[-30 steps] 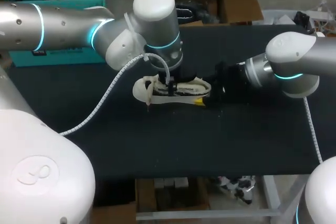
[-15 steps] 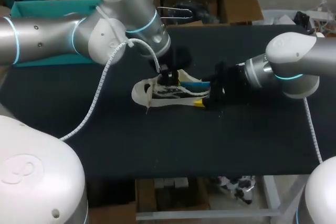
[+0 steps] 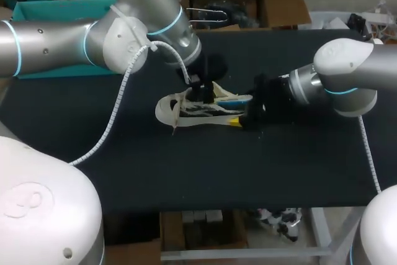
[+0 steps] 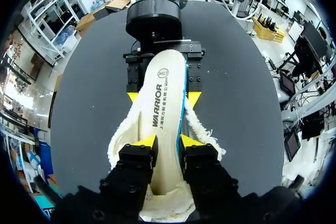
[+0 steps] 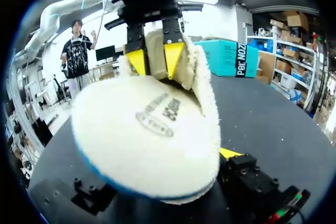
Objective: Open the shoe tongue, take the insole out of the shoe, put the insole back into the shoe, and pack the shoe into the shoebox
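Observation:
A white shoe [image 3: 186, 108] with a fleece lining [image 4: 123, 135] lies on its sole mid-table, toe to the left. Its cream insole [image 3: 234, 98], blue underneath, sticks up and out of the opening toward the heel. My left gripper [image 3: 201, 94] is over the shoe's opening. Both its fingertips are moving apart where the left gripper [image 4: 168, 142] straddles the insole. My right gripper [image 3: 239, 119] is at the heel, its yellow tips on either side of the shoe in the left wrist view [image 4: 164, 98]. In the right wrist view the insole [image 5: 152, 129] covers most of the scene and three fingertips show.
A teal box [image 3: 68, 13] stands at the table's far left, also seen as the teal box [image 5: 236, 56] behind the shoe. An open cardboard box [image 3: 282, 1] sits at the far edge. The black table [image 3: 186, 172] stretches bare toward the front.
My left arm has swung back and to the left, drawing the insole's heel end up out of the shoe so that its blue underside shows. The right arm and shoe stay put.

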`<state>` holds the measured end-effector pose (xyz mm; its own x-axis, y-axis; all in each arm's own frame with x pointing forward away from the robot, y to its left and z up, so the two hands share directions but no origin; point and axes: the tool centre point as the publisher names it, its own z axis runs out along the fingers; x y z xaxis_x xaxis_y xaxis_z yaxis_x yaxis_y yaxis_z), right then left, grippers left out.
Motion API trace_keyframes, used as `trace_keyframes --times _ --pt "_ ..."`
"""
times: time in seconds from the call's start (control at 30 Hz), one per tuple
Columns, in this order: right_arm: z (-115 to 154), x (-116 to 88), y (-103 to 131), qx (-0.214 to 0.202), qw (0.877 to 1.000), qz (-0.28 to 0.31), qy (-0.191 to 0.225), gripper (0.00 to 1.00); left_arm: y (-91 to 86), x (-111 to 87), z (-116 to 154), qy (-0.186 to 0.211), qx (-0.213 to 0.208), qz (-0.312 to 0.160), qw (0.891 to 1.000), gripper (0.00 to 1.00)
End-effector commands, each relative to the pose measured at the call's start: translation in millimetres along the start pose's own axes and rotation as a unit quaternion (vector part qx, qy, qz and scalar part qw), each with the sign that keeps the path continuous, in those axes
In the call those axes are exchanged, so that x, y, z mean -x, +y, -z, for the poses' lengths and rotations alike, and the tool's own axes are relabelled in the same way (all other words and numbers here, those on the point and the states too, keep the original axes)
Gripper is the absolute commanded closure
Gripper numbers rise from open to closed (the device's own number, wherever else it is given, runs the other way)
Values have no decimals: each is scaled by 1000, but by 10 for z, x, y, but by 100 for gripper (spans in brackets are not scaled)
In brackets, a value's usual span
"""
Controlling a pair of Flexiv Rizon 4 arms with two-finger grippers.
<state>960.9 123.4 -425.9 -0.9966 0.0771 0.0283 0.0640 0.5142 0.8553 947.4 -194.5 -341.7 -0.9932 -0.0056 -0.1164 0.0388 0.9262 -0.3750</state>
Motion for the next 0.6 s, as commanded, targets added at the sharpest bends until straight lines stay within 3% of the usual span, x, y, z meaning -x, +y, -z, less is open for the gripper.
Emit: trace_keyframes --times 0.03,0.3,0.6 --pt "-8 -7 -12 1 1000 1 0 100 -113 8 -45 -1 5 -1 1000 61" --pt "-8 -7 -12 1 1000 1 0 100 -329 -52 -45 -5 -3 -19 1000 58" --pt "-8 -7 -12 1 1000 1 0 100 -431 -121 -219 -2 7 -40 999 53"
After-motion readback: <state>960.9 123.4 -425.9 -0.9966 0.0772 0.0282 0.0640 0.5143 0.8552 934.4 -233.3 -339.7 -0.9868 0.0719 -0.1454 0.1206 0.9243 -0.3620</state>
